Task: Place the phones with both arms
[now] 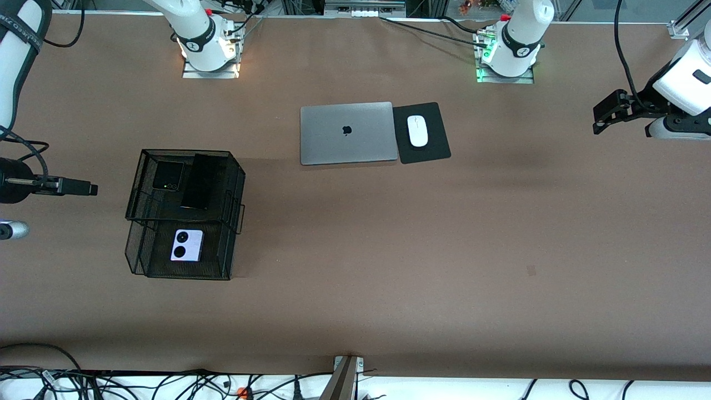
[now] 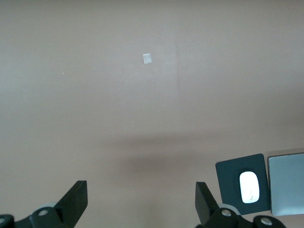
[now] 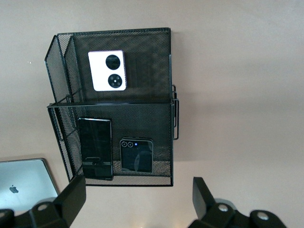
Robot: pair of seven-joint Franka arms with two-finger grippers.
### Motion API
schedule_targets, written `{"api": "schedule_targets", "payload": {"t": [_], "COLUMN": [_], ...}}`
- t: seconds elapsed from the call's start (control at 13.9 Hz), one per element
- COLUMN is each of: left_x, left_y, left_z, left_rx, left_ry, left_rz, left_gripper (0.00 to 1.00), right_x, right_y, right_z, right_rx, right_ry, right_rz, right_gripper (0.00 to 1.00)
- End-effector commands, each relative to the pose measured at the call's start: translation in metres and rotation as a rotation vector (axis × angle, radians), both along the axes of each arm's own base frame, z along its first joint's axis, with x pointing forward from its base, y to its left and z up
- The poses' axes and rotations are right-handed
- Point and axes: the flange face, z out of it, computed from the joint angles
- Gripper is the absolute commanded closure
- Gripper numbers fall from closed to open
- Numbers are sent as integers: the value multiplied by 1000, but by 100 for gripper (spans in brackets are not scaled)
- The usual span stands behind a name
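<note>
On the brown surface (image 1: 389, 250), toward the right arm's end, stands a black wire-mesh organizer (image 1: 183, 214) with two levels. Its lower tray, the part nearest the front camera, holds the lilac flip phone (image 1: 186, 245), lying flat with its two round lenses up. On the upper tray, farther from the front camera, lie the long black slab phone (image 1: 200, 181) and, just beside it, the small black flip phone (image 1: 168, 175); the two look close together but whether they touch cannot be told.

Farther still, near the middle of the surface, a closed silver laptop (image 1: 347, 133) lies flat, with a black mouse pad (image 1: 421, 133) against its edge toward the left arm's end, and a white mouse (image 1: 417, 130) resting on the pad.

The right pincer (image 3: 137, 197) hangs above the surface just beside the organizer, its fingers (image 3: 71, 194) spread wide and holding nothing. The left pincer (image 2: 141, 202) hangs over bare surface at the left arm's end, fingers (image 2: 76, 199) likewise spread fully apart and empty
</note>
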Motion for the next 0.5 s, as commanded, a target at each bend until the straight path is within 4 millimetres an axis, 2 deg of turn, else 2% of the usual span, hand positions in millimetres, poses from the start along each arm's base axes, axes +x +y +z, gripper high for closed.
{"api": "schedule_targets", "payload": {"t": [0.0,0.07,0.22,0.43], "left_x": [2,2,3,3], "left_y": [-2,-1,-1,-1], "left_z": [3,3,3,3], "left_rx": [-3,-2,-2,-2], "left_ry": [8,8,7,7], "left_rz": [2,2,2,4], "left_gripper": [0,0,0,0], "right_x": [-2,-6,-16,-51], "right_y": [-23,-27,-27,-33], "right_z": [1,11,14,-1], "right_rx": [33,18,-17,-7], "right_ry": [-2,-20,-43,-125], "right_rz": [8,30,55,40], "right_gripper": [2,4,6,5]}}
